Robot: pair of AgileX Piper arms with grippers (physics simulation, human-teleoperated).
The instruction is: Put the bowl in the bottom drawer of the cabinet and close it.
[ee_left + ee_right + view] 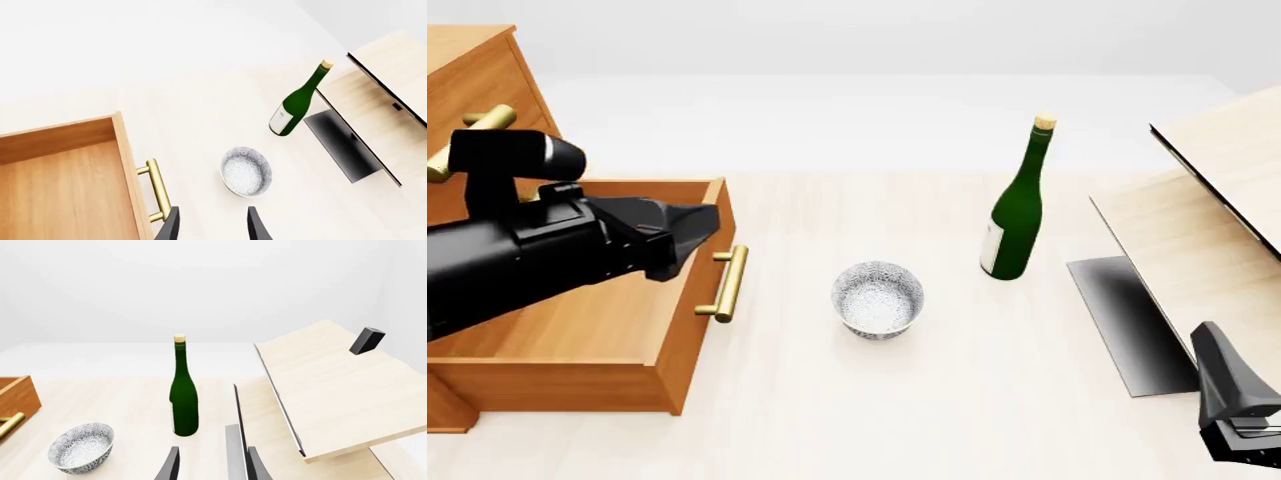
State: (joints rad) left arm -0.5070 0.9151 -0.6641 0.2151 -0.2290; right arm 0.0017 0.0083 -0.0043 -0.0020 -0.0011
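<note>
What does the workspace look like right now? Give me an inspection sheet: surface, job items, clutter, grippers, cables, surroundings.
Surface: plain white table, flat and bare between the objects.
Job items: bowl upright and empty on the table, outside the drawer; bottom drawer pulled out and empty, brass handle facing the bowl; cabinet at the left edge.
Clutter: green wine bottle standing upright right of the bowl; pale wood panel with black edge at far right.
Grippers: left gripper open, holding nothing, above the drawer's handle end; right gripper open, empty, low at the right.
Cables: nothing seen.
Surroundings: plain white background.
</note>
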